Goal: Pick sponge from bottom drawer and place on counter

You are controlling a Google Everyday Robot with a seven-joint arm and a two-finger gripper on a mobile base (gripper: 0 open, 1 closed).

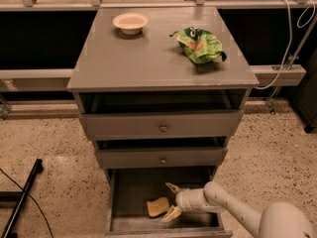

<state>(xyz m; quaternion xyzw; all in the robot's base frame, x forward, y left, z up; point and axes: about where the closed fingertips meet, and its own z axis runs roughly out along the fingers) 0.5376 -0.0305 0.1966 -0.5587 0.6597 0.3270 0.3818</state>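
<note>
Reaching into the bottom drawer [118, 202], we see the gripper [171, 201] low at the front of the cabinet, on a white arm [233, 208] that enters from the lower right corner. Its two yellowish fingers [173, 188] are spread wide apart, one above the other in this view, with nothing clamped. The sponge [157, 207] lies flat on the drawer floor, just left of the gripper, at the mouth of the gap between the fingers. Its right edge is very near the lower finger; we cannot tell if they touch. The bottom drawer stands open, with a worn grey floor.

Above it we see two more grey drawers. The middle one has a small knob [162, 159] and so does the upper one [163, 127]; both sit slightly out from the frame.

On the counter [138, 58] we note a shallow cream bowl [130, 22] near the back left and a crumpled green snack bag [198, 44] toward the back right, well apart from each other. The cabinet stands on a speckled floor [54, 143]. A black pole [22, 197] lies at the lower left. A white cable [291, 38] hangs at the right.
</note>
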